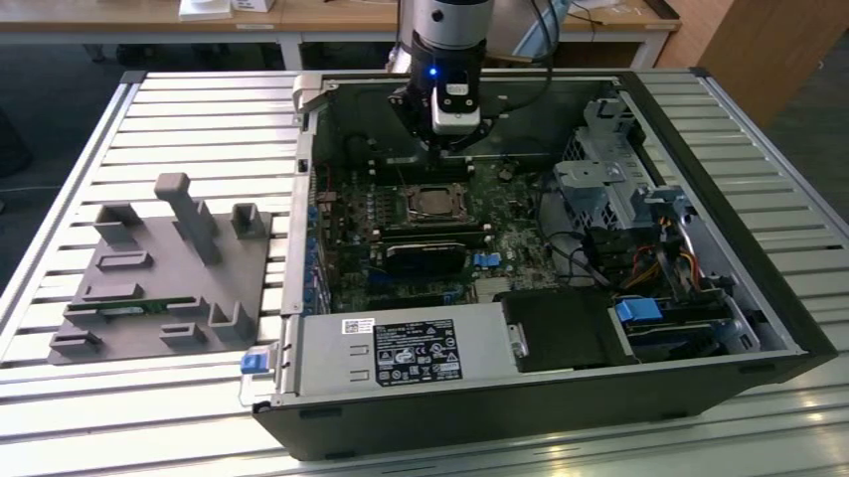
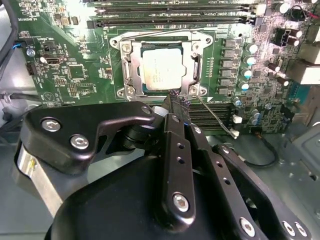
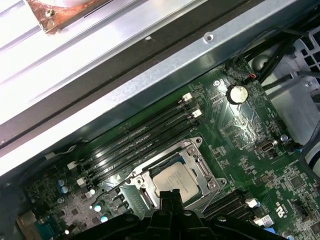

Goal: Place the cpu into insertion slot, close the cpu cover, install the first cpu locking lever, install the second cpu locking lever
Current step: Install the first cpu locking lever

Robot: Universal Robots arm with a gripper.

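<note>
The cpu, a silver-grey square chip, lies in the insertion slot on the green board inside the open computer case. The cpu cover, a metal frame, lies flat around it, and the chip shows through its window. In the first wrist view the cpu sits within the cover. One thin lever rod runs along the frame's side, and the other sticks out from it, unlatched; I cannot tell whether the first is latched. My gripper is shut with nothing between its fingers and hovers just beside the socket's edge. In the exterior view the gripper hangs over the board behind the cpu.
Long black memory slots run beside the socket. The case's metal wall rises close behind the board. A drive cage with cables fills the case on the exterior view's right, and a grey fixture stands on the slatted table at its left.
</note>
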